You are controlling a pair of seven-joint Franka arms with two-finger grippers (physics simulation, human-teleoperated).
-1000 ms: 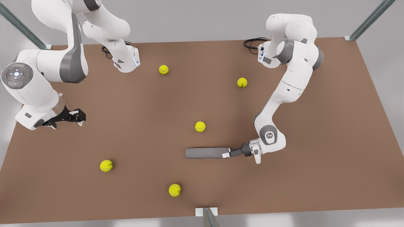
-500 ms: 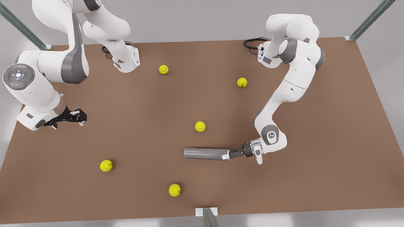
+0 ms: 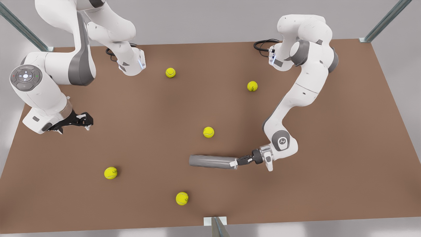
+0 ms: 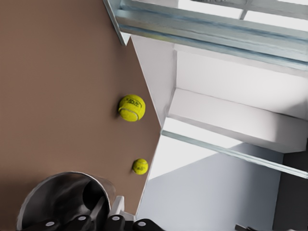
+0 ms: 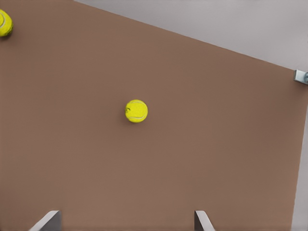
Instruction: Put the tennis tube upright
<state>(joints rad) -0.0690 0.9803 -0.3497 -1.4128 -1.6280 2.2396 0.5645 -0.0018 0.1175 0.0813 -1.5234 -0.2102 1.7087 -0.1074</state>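
Brown rectangular table, seen from the front, with all places given relative to the plain grey metallic tennis tube. The tube lay on its side, not upright, its length running across the front view. I could not tell whether it rested fully on the table.

My left gripper met the tube at its end toward the front view's right. In the left wrist view one finger reached inside the tube's open mouth, and my fingers were closed on its rim.

My right gripper waited well apart from the tube, toward the front view's left, fingers spread wide over bare table.

Five yellow tennis balls lay around the tube:
- the nearest ball, near its middle on the far side
- the front ball, on its near side
- the left ball, off its free end
- two far balls, well beyond it
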